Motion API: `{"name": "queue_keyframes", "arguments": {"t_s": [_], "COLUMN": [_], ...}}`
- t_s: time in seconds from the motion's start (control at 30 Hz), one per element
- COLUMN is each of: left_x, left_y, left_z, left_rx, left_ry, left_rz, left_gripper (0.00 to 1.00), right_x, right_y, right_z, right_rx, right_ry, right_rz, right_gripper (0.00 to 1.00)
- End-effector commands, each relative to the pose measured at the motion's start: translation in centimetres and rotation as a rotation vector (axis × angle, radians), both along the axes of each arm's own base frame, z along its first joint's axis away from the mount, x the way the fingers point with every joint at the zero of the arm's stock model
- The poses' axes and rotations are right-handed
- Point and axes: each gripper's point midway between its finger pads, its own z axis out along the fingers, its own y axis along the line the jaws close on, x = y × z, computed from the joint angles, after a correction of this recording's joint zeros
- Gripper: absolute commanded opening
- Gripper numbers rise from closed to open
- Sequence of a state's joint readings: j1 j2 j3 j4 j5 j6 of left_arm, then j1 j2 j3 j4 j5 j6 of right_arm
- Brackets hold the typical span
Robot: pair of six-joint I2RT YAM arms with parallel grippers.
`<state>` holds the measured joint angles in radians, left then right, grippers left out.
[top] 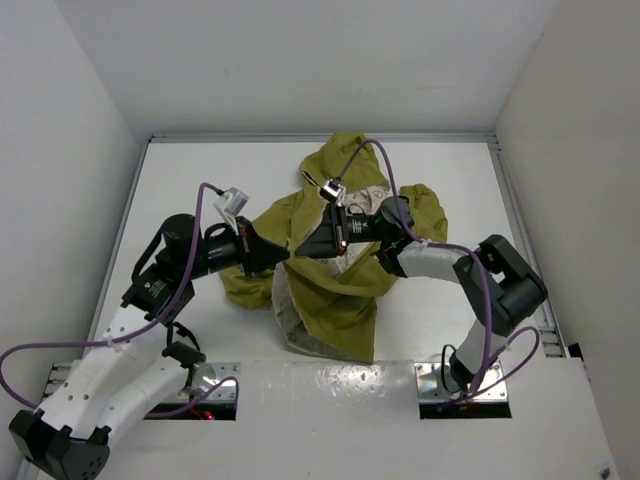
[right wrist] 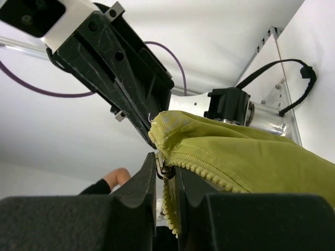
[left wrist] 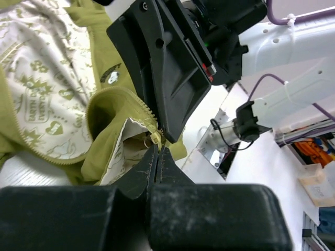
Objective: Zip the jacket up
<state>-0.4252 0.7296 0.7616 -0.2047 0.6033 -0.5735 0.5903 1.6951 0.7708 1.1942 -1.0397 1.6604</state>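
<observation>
The olive-green jacket (top: 345,290) lay crumpled at the middle of the bench (top: 190,170), its front open and its cream printed lining (left wrist: 36,89) exposed. Both arms met at one zipper edge. The left fingers (left wrist: 149,170) were pressed together, tips at the jacket's hem corner; a grip on it could not be confirmed. The right fingers (right wrist: 140,180) pinched the zipper slider (right wrist: 168,204) just below the toothed hem corner.

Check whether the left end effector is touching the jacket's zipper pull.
Not touching. The left wrist view shows the left end effector shut, its tips at the fabric corner of the jacket edge, not on the zipper pull.
</observation>
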Motion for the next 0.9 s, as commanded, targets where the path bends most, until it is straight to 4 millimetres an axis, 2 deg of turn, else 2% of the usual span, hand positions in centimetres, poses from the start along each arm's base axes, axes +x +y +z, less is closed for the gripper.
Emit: {"name": "queue_keyframes", "arguments": {"t_s": [0.0, 0.07, 0.2, 0.23, 0.3, 0.33, 0.4, 0.47, 0.53, 0.73, 0.87], "left_x": [-0.4, -0.1, -0.2, -0.4, -1.2, -1.2, -0.8, -1.0, -0.9, -0.6, -0.9], "left_y": [2.2, 2.9, 3.2, 3.1, 2.4, 2.5, 2.1, 1.7, 1.5, 0.5, 0.4], "left_z": [6.2, 6.6, 5.8, 5.9, 6.4, 5.9, 5.7, 6.1, 5.7, 2.4, 1.8], "left_rx": [-0.036, -0.029, -0.011, -0.025, -0.055, -0.057, -0.074, -0.103, -0.113, -0.103, -0.101], "left_ry": [-0.186, -0.198, -0.171, -0.152, -0.159, -0.139, -0.114, -0.106, -0.080, 0.103, 0.146], "left_rz": [0.075, 0.108, 0.105, 0.098, 0.035, 0.034, 0.015, -0.016, -0.024, -0.077, -0.095], "left_gripper": [0.00, 0.00, 0.00, 0.02, 0.20, 0.37, 0.47, 0.48, 0.51, 0.56, 0.56], "right_x": [2.1, 2.8, 3.2, 3.2, 2.5, 2.5, 1.2, -0.3, -0.8, -2.9, -3.6], "right_y": [-1.6, -1.7, -1.4, -1.2, -1.1, -1.1, -0.8, -0.8, -0.8, -0.9, -1.1], "right_z": [-2.1, -2.8, -1.9, -0.9, -0.1, 0.4, 1.2, 1.6, 1.3, 2.1, 1.8], "right_rx": [-0.015, -0.005, 0.037, 0.055, 0.069, 0.077, 0.086, 0.086, 0.076, 0.073, 0.053], "right_ry": [0.053, 0.074, 0.072, 0.038, -0.012, -0.034, -0.087, -0.133, -0.157, -0.251, -0.256], "right_rz": [-0.074, -0.099, -0.099, -0.093, -0.057, -0.051, -0.005, 0.042, 0.059, 0.137, 0.177], "right_gripper": [0.00, 0.00, 0.00, 0.00, 0.00, 0.00, 0.00, 0.00, 0.00, 0.00, 0.00]}}
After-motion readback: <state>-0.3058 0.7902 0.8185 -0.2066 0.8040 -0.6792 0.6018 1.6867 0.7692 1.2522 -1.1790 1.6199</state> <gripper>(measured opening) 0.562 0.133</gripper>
